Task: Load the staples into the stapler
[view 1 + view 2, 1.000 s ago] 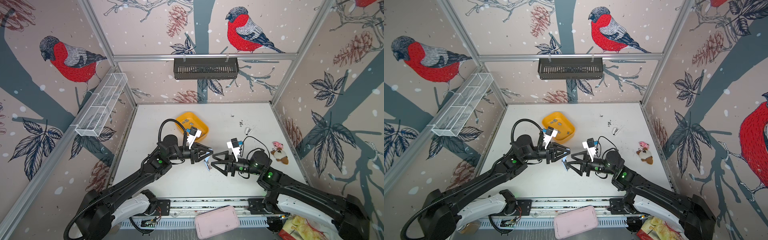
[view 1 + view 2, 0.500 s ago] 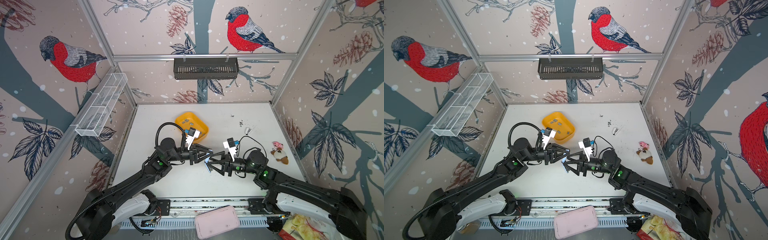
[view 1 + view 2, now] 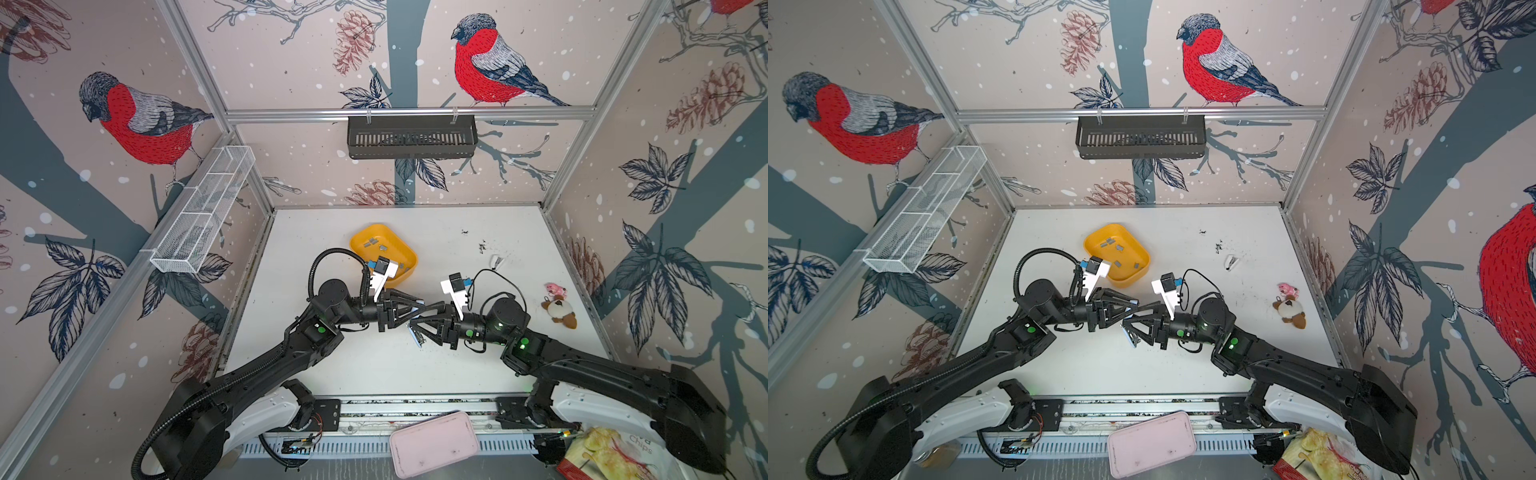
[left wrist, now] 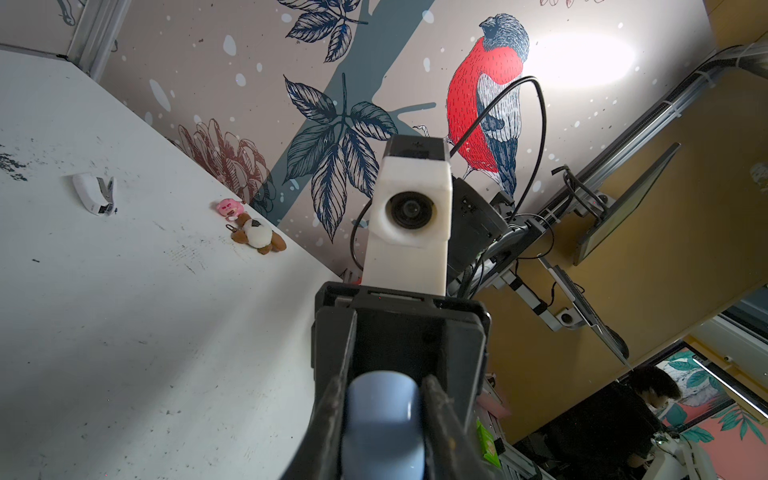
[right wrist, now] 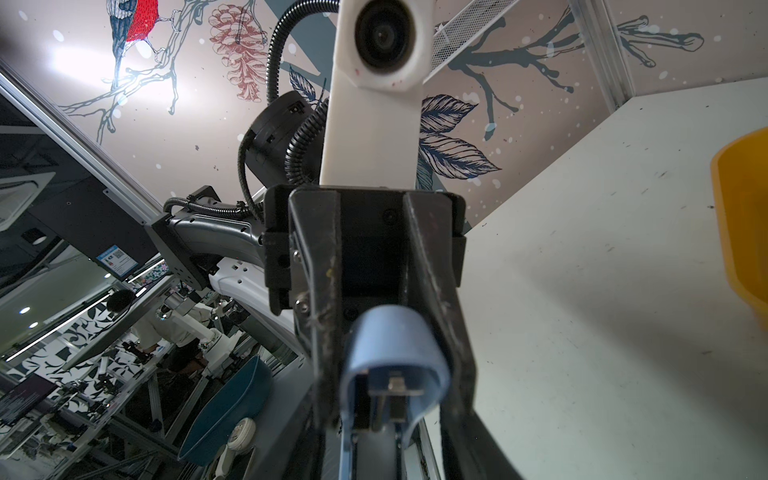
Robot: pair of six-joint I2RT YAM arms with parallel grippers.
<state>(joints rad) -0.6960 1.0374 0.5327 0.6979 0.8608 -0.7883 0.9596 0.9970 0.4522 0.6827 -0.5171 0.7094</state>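
Top views: staples (image 3: 1119,248) lie loose on the floor of the yellow tray (image 3: 1136,277), five or so small grey strips, scattered, none lifted out yet. Both arms meet just in front of the tray, on its robot-base side. The blue stapler (image 3: 417,336) sits between the left gripper (image 3: 423,307) and right gripper (image 3: 413,325), apparently clear of the table. Black slatted basket (image 3: 411,137) on the back wall, well behind the tray: contents not visible. White wire rack (image 3: 199,216) on the side wall, well left of the tray: nothing seen in it. Left wrist view: left fingers (image 4: 328,415) pressed against both flanks of the stapler's rounded blue end, a firm pinch. Right wrist view: stapler (image 5: 395,361) seen end-on, magazine channel open toward this camera. The left fingers clamp it. The right fingers flank the near end, but I cannot tell whether they press on it or stand clear. Tray wall (image 5: 744,216) close beside. Judgement: strips are light, stiff but brittle, and likely to snap if bent. They lie flat and low on smooth plastic, so probably slippery to pick up. Best taken by the long edges at mid-length with a light pinch.
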